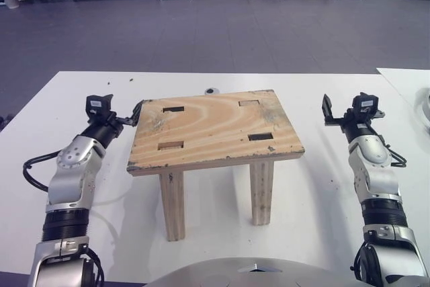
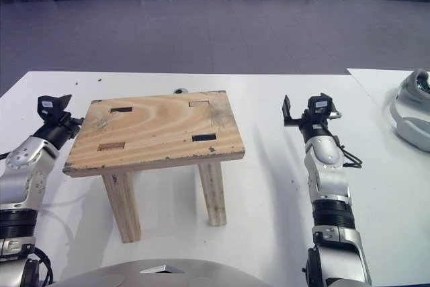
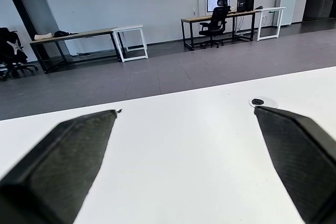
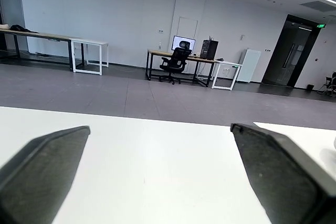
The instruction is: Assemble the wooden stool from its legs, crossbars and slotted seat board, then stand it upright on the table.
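Stool (image 1: 215, 129): upright on worktop (image 1: 316, 193), stiff wood, probably fairly heavy; seat edges looked the best hold. Left fingers (image 3: 68, 156) and right fingers (image 4: 278, 166) were spread wide, empty

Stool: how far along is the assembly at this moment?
Looks finished: the stool stands upright on the table, seat board on its legs. Nothing in hand: left pincer and right pincer are open, empty. Nothing visibly left.
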